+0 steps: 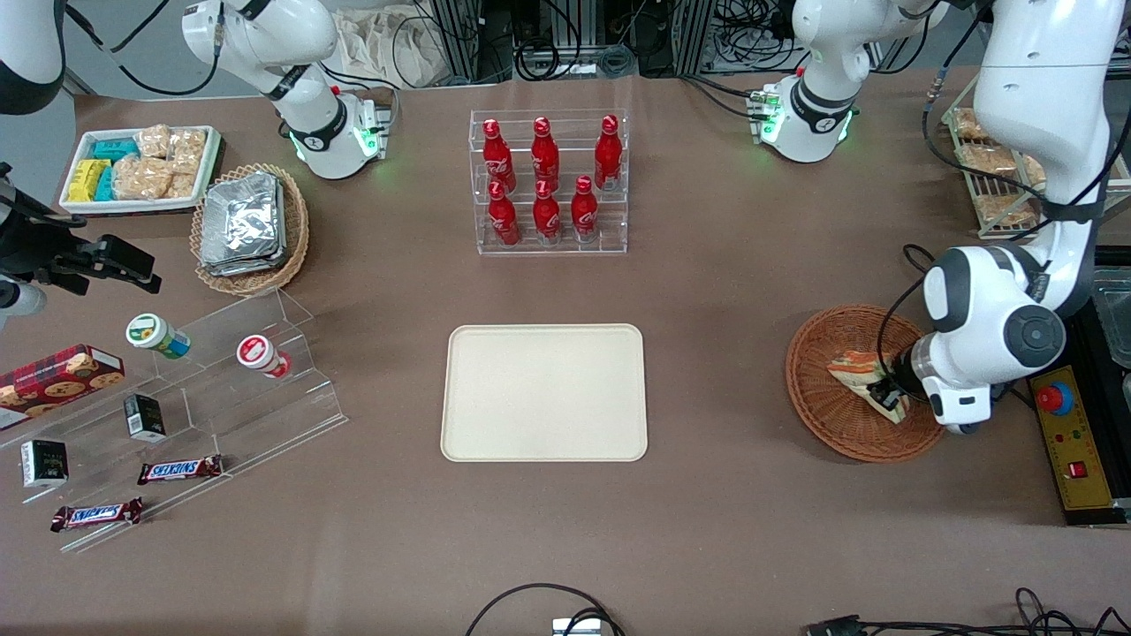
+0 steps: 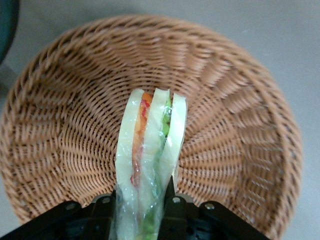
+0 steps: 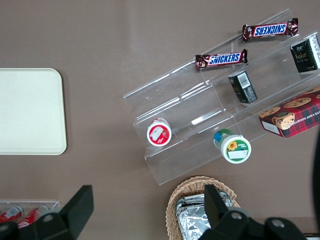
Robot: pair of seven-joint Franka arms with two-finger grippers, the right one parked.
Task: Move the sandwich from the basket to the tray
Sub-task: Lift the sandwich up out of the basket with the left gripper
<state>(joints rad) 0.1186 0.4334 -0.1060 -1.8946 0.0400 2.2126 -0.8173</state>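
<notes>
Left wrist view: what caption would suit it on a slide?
The gripper shut on the sandwich, over the basket.

The front view looks steeply down over the whole table. The left wrist view sits close above the basket (image 2: 60, 130), gripper (image 2: 142, 207) at its edge. The right wrist view faces straight down, seemingly from higher, sharing the tray (image 3: 30, 110) with the front view.

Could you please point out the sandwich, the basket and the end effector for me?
sandwich (image 2: 150, 145), left wrist view, on its wrapped filling edge.
basket (image 1: 817, 389), front view, on its woven wall.
end effector (image 1: 888, 393), front view, between its fingertips, closed on the sandwich in the basket.
</notes>
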